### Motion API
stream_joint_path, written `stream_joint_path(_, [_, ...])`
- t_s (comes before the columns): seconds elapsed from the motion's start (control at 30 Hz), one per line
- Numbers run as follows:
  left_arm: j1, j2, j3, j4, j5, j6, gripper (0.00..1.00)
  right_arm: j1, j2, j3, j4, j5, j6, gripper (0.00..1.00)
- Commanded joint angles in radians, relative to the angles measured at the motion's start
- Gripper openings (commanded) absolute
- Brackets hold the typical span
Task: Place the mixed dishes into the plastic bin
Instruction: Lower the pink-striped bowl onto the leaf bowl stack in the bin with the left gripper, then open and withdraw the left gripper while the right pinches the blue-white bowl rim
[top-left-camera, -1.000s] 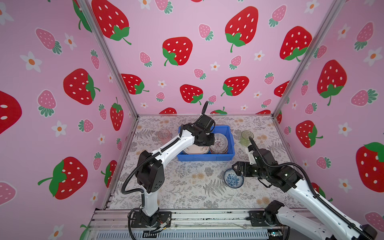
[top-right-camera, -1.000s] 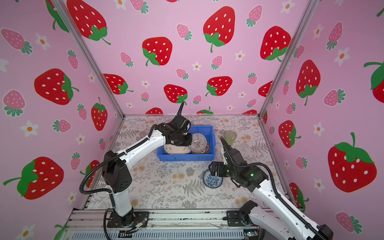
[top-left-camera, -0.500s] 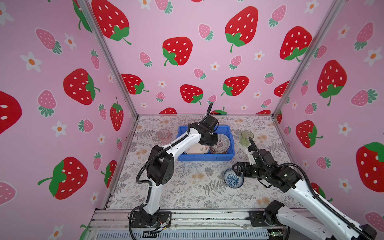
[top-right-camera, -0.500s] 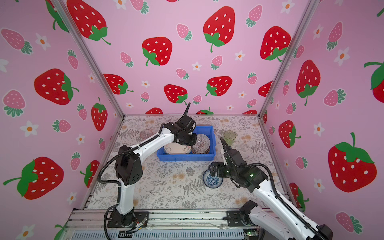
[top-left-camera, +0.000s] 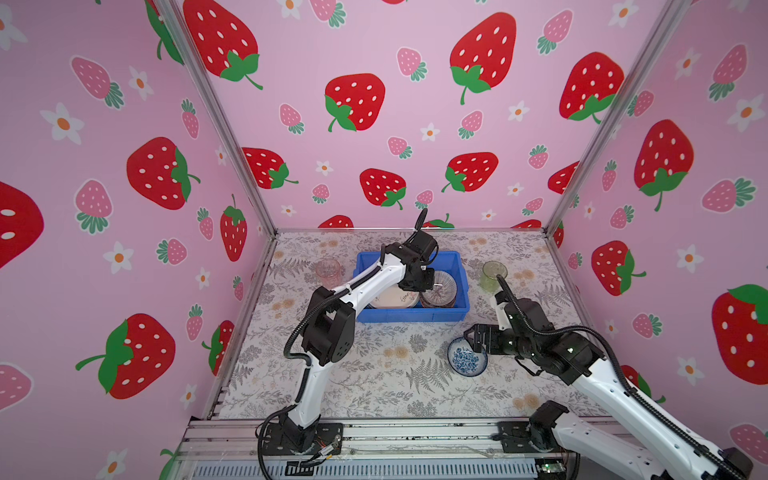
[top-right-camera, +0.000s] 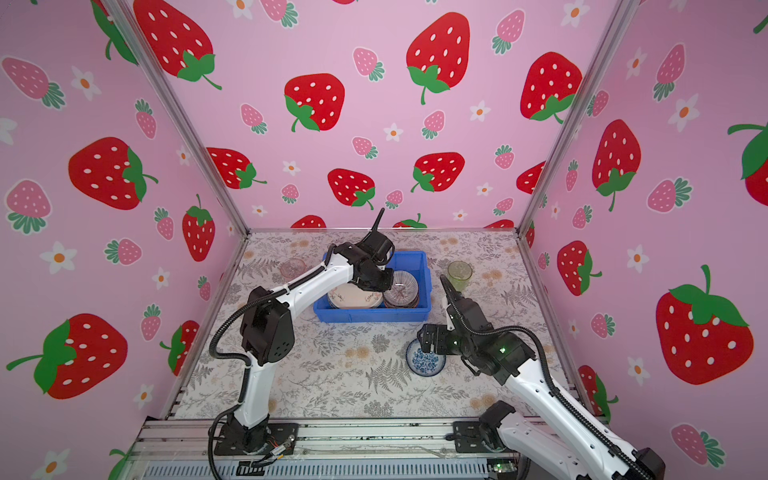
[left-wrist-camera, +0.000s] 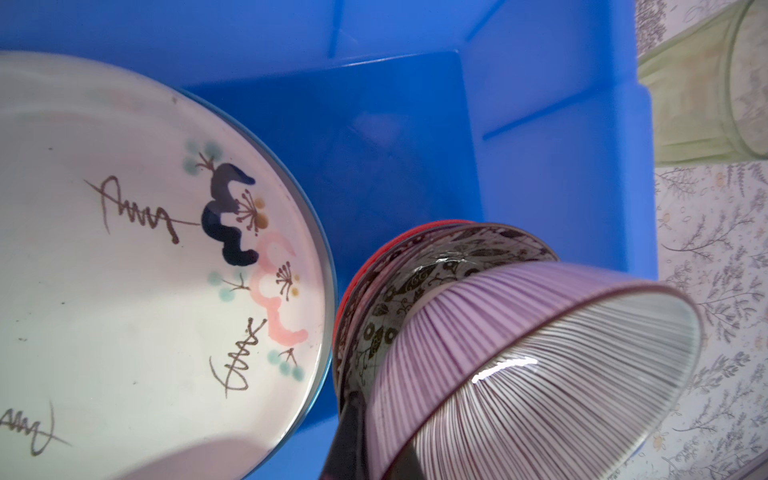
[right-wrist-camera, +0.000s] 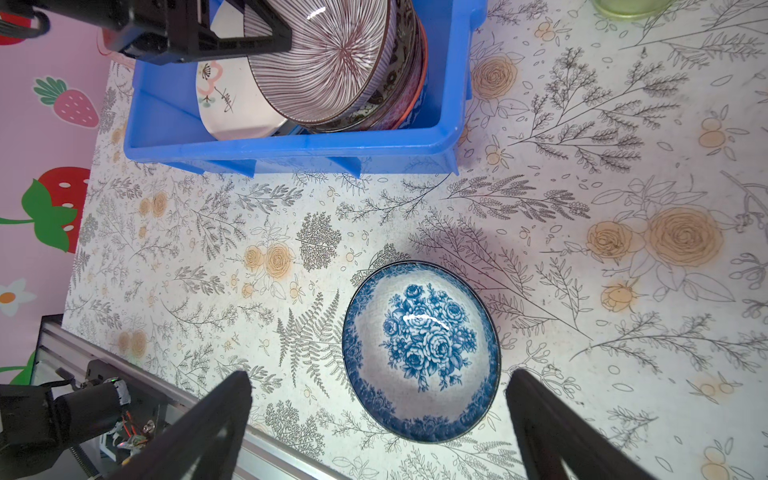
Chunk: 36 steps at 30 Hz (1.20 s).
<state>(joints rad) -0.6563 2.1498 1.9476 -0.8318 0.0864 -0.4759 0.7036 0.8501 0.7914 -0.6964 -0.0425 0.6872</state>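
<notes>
One floral table (top-left-camera: 374, 386) carries everything, and the plastic bin (top-left-camera: 415, 315) sits toward its 12 o'clock edge, where both arms can reach it. Inside, the cream floral plate (top-left-camera: 392, 297) lies flat on a pile at the bin's 9 o'clock side, which leaves the 3 o'clock side for bowls. There the purple bowl (left-wrist-camera: 519, 332) nests, tilted, in the black-white bowl (left-wrist-camera: 415, 282) and the orange bowl (left-wrist-camera: 399, 237); nesting saves floor. The left gripper (top-left-camera: 429, 284) is clenched on the purple bowl's rim, probably seating it. Bare blue floor along the bin's 12 o'clock wall looks like room for cups.

The blue-white bowl (right-wrist-camera: 419, 349) rests on open table at the bin's 5 o'clock. The right gripper (right-wrist-camera: 378, 373) hangs over it, jaws spread wide, seemingly touching nothing. The green cup (top-left-camera: 493, 275) stands near the bin's 3 o'clock wall, the pink cup (top-left-camera: 328, 271) near its 9 o'clock wall.
</notes>
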Motion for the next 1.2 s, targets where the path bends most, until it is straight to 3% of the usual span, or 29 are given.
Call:
stream_joint_path(0.0, [0.004, -0.002, 0.058, -0.009, 0.001, -0.004, 0.05, -0.003, 0.006, -0.013, -0.004, 0.011, -0.005, 0.99])
stream_joint_path(0.47, [-0.003, -0.005, 0.026, 0.021, 0.091, -0.015, 0.36, -0.004, 0.018, -0.014, 0.003, 0.005, -0.008, 0.99])
stream_joint_path(0.53, [-0.004, -0.012, 0.026, 0.022, 0.101, -0.015, 0.44, -0.004, 0.018, -0.015, -0.001, 0.012, -0.006, 0.99])
stream_joint_path(0.67, [-0.005, -0.046, 0.024, 0.021, 0.115, -0.010, 0.78, -0.004, 0.030, -0.012, -0.044, 0.060, 0.003, 0.99])
stream_joint_path(0.77, [-0.005, -0.086, 0.023, 0.018, 0.118, 0.004, 0.88, -0.004, 0.036, -0.019, -0.072, 0.091, 0.014, 0.99])
stream_joint_path(0.97, [0.000, -0.186, 0.006, -0.012, 0.095, 0.049, 0.94, -0.006, 0.104, -0.067, -0.072, 0.075, 0.021, 0.99])
stream_joint_path(1.17, [0.037, -0.363, -0.199, 0.035, 0.096, 0.080, 0.96, -0.014, 0.142, -0.132, -0.004, 0.055, 0.035, 0.99])
